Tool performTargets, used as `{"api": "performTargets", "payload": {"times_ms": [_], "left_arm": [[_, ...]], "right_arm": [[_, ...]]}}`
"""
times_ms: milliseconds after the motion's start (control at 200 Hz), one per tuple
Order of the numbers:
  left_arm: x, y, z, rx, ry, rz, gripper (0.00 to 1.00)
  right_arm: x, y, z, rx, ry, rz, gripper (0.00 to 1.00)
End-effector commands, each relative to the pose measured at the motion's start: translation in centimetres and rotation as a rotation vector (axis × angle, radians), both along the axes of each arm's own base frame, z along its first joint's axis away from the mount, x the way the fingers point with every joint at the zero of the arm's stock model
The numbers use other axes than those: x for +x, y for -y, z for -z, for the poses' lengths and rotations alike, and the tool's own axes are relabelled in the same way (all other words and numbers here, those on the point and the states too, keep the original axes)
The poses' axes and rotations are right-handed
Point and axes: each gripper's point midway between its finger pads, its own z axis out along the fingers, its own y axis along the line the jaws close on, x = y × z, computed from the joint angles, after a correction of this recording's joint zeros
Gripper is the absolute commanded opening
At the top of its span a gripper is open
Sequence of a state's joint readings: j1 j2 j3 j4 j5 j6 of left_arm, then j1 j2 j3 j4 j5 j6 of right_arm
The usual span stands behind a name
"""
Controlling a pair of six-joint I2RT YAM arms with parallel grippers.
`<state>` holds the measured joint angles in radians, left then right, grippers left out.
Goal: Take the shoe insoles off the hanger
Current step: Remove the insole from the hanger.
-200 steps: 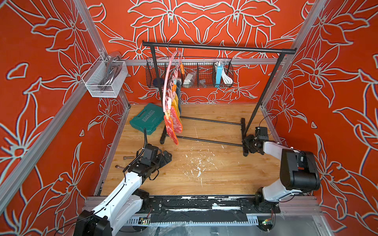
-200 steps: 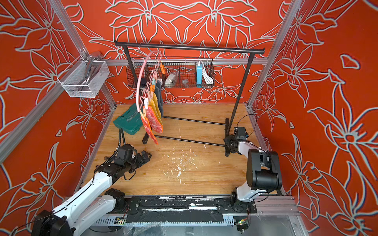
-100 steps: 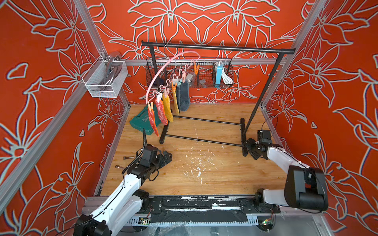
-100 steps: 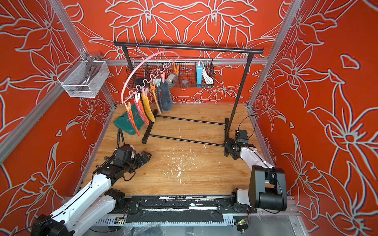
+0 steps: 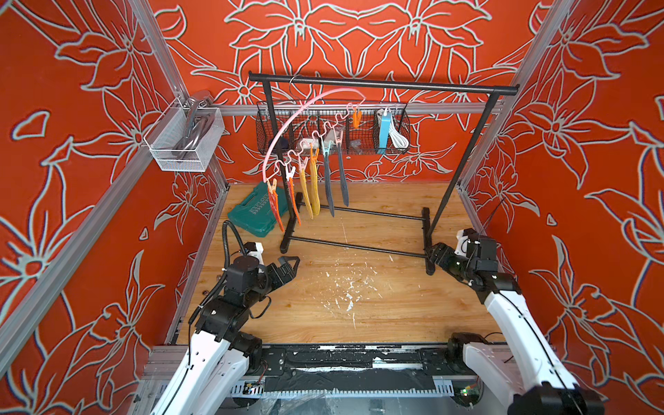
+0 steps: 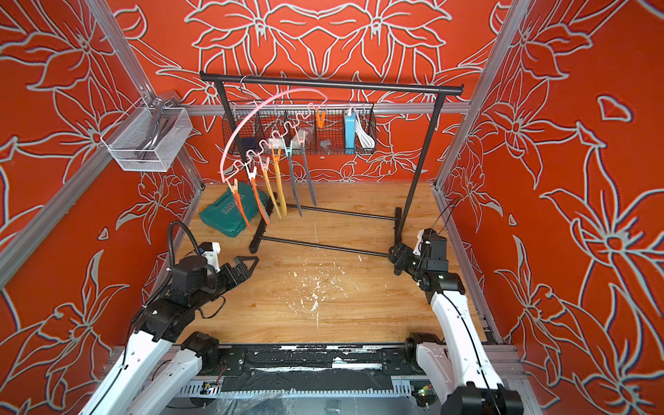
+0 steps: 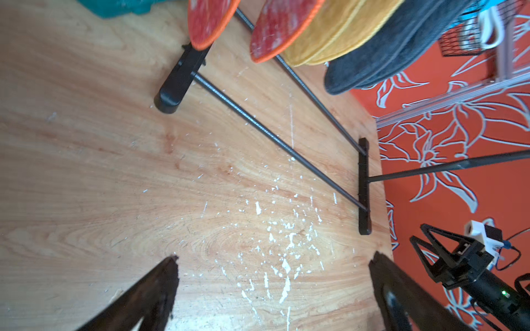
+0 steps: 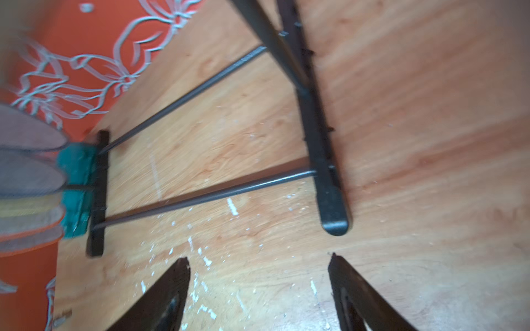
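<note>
Only thin edge-on strips of the shoe insoles [image 5: 315, 187] are seen in both top views. Their upper parts are cut off in the left wrist view, and the right wrist view is smeared by blur.

The hanger [image 5: 323, 97], a pink arch, is hooked at the left end of the black garment rack [image 5: 381, 84] and is tilted, with its left end lower. Pegged along it are a red pair [image 7: 209, 20] with orange rims, a mustard pair [image 7: 329, 31] and a dark grey pair [image 7: 395, 48], all held clear of the wooden tabletop [image 5: 359, 309].

A green case [image 5: 257, 215] is partly hidden behind them. The left gripper [image 7: 274, 259] is spread wide and the right gripper [image 8: 258, 258] is parted, with nothing held by either. The right one is placed just beside the rack's right foot.
</note>
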<state>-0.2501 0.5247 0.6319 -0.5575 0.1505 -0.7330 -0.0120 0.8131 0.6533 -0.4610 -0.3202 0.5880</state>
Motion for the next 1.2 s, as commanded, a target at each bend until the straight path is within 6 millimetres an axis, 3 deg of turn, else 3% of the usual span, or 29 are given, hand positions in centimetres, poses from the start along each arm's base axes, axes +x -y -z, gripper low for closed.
{"api": "performTargets", "payload": {"times_ms": [0, 250, 330, 485, 651, 751, 896, 1196], "left_arm": [[-0.5, -0.8, -2.0, 0.073, 0.05, -0.002, 0.98], [0.2, -1.6, -5.3, 0.206, 0.078, 0.02, 0.98], [0.4, -2.3, -5.1, 0.251, 0.061, -0.007, 0.98], [0.0, -3.2, -4.2, 0.278, 0.016, -0.038, 0.98], [-0.2, -3.6, -4.0, 0.272, -0.003, -0.049, 0.98], [0.1, -3.7, -3.5, 0.255, -0.059, -0.032, 0.98], [1.0, -4.1, -2.8, 0.15, -0.11, -0.033, 0.98], [3.3, -6.1, -1.3, -0.148, -0.188, -0.123, 0.98]], "right_arm": [[-1.4, -1.6, -0.5, -0.033, 0.043, -0.13, 0.79], [-2.2, -6.6, -4.1, -0.002, 0.264, -0.397, 0.77], [-2.3, -7.6, -5.2, -0.018, 0.337, -0.435, 0.76], [-2.6, -10.0, -9.3, -0.026, 0.606, -0.491, 0.74], [-3.6, -13.3, -11.7, -0.119, 0.83, -0.635, 0.75], [-4.4, -16.3, -12.6, -0.165, 0.929, -0.758, 0.76], [-5.0, -20.9, -12.4, -0.235, 0.974, -0.896, 0.79], [-4.1, -29.5, -13.0, -0.222, 1.044, -0.997, 0.82]]}}
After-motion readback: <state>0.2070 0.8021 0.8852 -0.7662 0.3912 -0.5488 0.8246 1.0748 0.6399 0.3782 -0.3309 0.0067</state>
